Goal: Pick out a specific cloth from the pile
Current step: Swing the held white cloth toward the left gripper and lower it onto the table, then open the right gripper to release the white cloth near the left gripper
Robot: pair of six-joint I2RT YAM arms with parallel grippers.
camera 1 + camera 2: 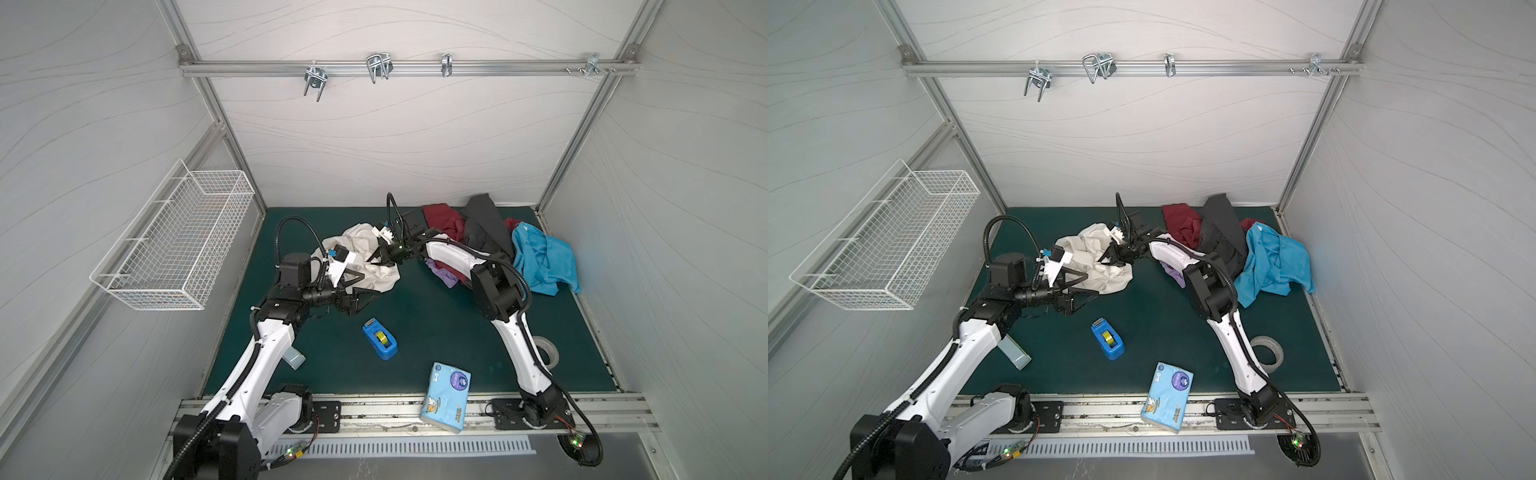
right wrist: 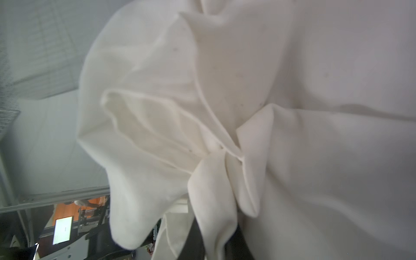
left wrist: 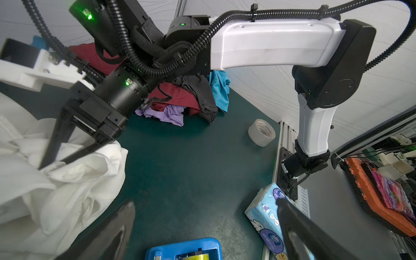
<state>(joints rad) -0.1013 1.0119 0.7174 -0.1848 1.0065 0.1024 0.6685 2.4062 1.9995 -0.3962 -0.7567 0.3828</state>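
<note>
Two small bystanders sit nearest the front edge, a pale-blue tissue pack (image 1: pixel 446 397) and a blue tape dispenser (image 1: pixel 379 338), both well apart from the work. Just beyond the dispenser the left gripper (image 1: pixel 371 285) hovers low over the green mat (image 1: pixel 436 316), its jaws spread wide with nothing between them and its tips just beside the near hem of the cloth (image 1: pixel 357 241). That cloth, a rumpled cream heap, lies on the mat left of centre, separated from the pile (image 1: pixel 490 232) by a strip of bare mat. On the heap's far-right side the right gripper (image 1: pixel 372 262) has its jaws pressed together on a gathered fold. The right wrist view shows pleats of fabric funnelling down between the black fingers (image 2: pixel 197 243). The fabric looks light, matte and wholly limp, so it should hang from whatever point is pinched and trail its loose parts over the mat. It seems neither fragile nor slippery, but a thin single layer could creep out of a pinch. A thick bunch or a stitched hem looks like the safer place to hold. Because the piece is so large, a second hold at the near hem, within the left gripper's reach, would probably keep it from dragging. Farthest back, toward the right corner, the pile of maroon, dark grey, lilac and turquoise garments lies untouched.
</note>
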